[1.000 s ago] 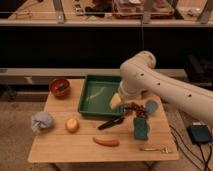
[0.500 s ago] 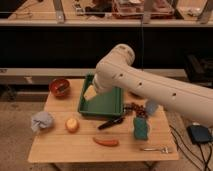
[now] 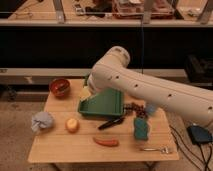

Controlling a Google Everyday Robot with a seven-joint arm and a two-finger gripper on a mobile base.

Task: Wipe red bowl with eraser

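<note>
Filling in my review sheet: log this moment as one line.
gripper: left of green tray, holds eraser above table | red bowl: back-left corner, untouched | wipe: not begun

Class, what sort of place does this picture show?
Probably a robot test lab: a white robot arm reaches over a wooden table of assorted props, its pincer holding the eraser at the green tray's left end, with cluttered shelves behind.

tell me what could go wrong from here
The gripper, holding the eraser, is between the green tray and the red bowl.
1. The bowl stands close to the back edge of the table; a hard wipe could shove it off.
2. The arm hangs high over the tray and may bump it if lowered.
</note>
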